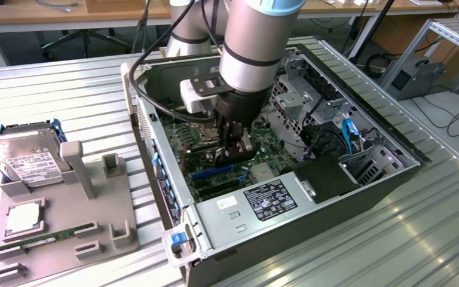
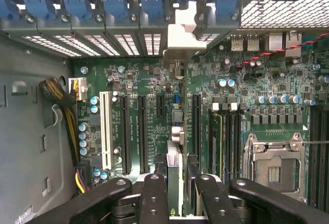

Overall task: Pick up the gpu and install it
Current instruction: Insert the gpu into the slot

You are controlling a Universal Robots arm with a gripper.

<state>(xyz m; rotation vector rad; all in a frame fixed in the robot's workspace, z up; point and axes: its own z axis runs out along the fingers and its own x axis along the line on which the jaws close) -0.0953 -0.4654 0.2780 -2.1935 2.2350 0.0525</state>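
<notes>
Tool: my tool (image 2: pixel 175 193) is clamped on the gpu (image 2: pixel 175 175), inside the open computer case (image 1: pixel 213 210).
Gpu: edge-on, over the motherboard (image 2: pixel 154 80) slots.
Technique: keep the card square to its slot, bracket toward the rear openings, press evenly.

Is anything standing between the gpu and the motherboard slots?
Nothing visible does. The end effector holds the gpu edge-on over the motherboard, and the slots beside it are bare.

gpu (image 2: pixel 175 183) edge-on (mostly hidden), hard drive (image 1: pixel 22 158) label unreadable
</notes>
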